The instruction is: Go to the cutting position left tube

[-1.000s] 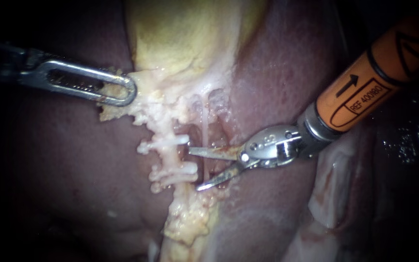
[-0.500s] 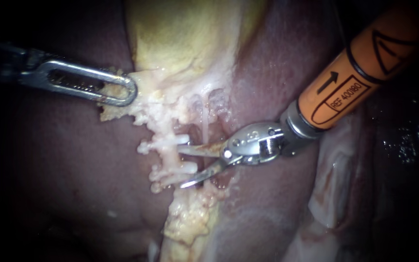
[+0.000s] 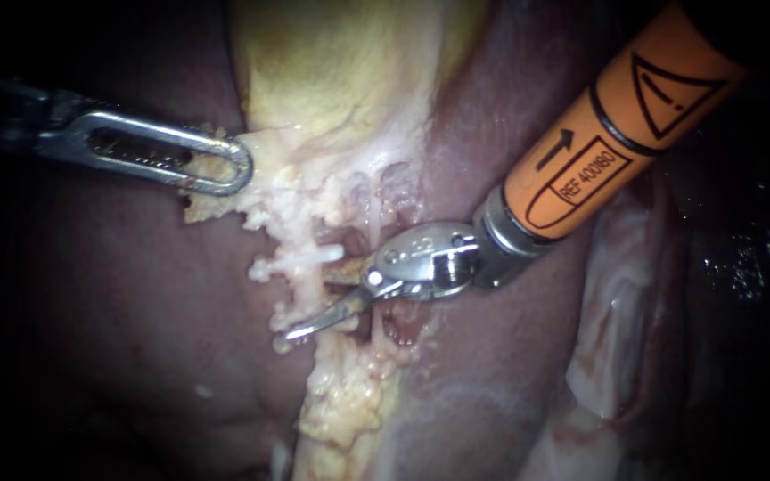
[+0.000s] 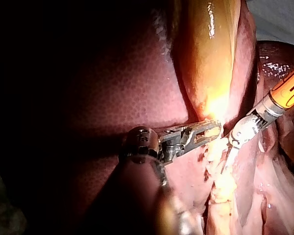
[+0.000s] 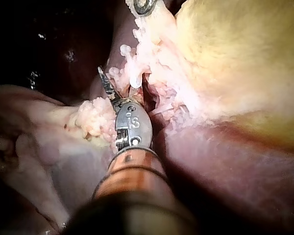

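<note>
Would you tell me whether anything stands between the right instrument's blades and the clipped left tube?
Nothing visible does. The orange-shafted right instrument has its open jaws at the pale left tube, between two white clips; its lower blade crosses the lower clip. The silver left instrument grips pale tissue aside.

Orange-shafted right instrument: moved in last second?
Yes: the orange-shafted right instrument slid left, its lower blade tip now past the right end of the upper white clip.

Count on inspection: two instruments, entered as left tool (image 3: pixel 244 169) and right tool (image 3: pixel 309 303). One gallbladder (image 3: pixel 340 62). One liver (image 3: pixel 118 312). Two tubes: left tube (image 3: pixel 307 283), right tube (image 3: pixel 372 209). Two white clips: upper clip (image 3: pixel 305 256), lower clip (image 3: pixel 282 321).
</note>
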